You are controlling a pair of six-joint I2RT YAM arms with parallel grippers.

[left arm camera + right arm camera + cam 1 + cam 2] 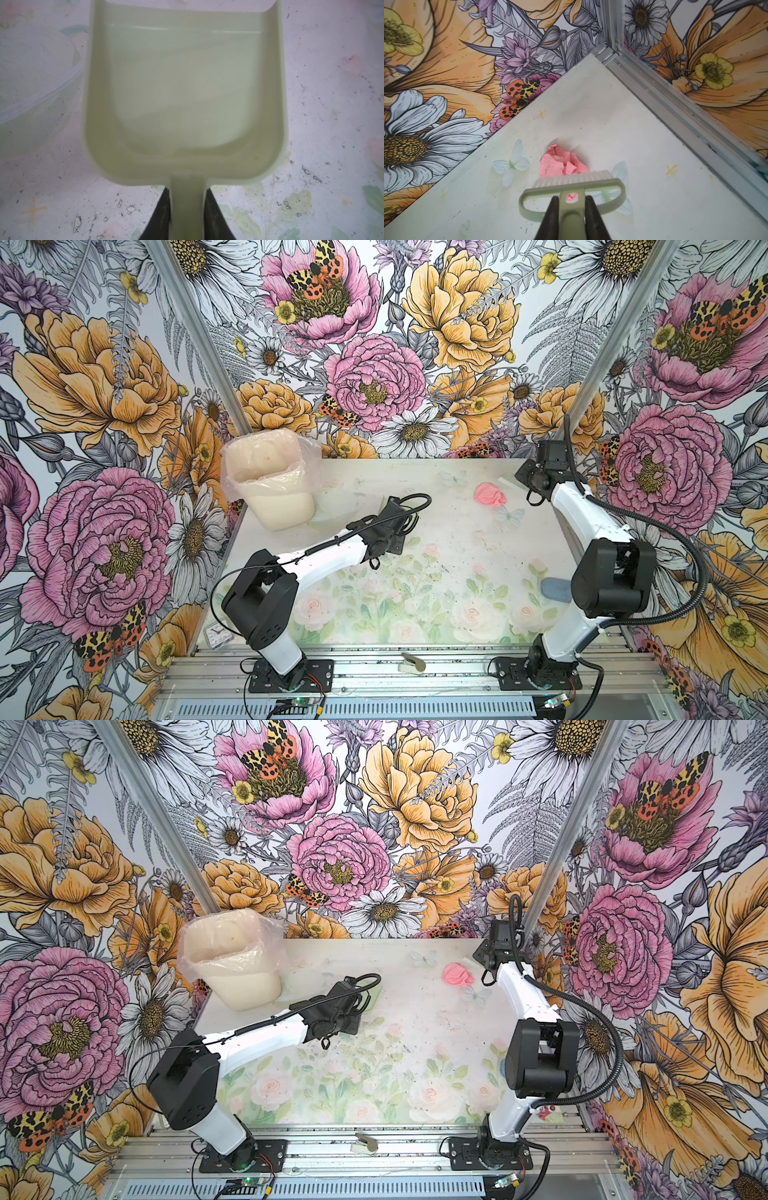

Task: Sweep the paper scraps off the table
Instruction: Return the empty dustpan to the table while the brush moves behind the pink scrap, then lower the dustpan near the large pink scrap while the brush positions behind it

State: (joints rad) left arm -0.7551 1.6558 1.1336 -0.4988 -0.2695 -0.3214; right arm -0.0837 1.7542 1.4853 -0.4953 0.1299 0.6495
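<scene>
My right gripper (572, 197) is clamped on the stem of the pale green brush (571, 178). Its bristles are still up in the air, to the right of the pink paper scrap (562, 162), and do not touch it. That scrap is the only one I can make out for sure. It lies on the worktop (436, 526) toward the far right corner, just beside my right wrist. It is a loose crumpled wad, so I judge it feather-light and soft, likelier to skid or roll than resist. I would push it with the bristles low against its side, not pinch it. My left gripper (187, 191) is closed around the handle of the dustpan (187, 93), which is empty. The dustpan is well apart from the scrap, near the lined bin (286, 510) in the far left corner. I see no scraps inside the bin, though its bottom is hidden.
</scene>
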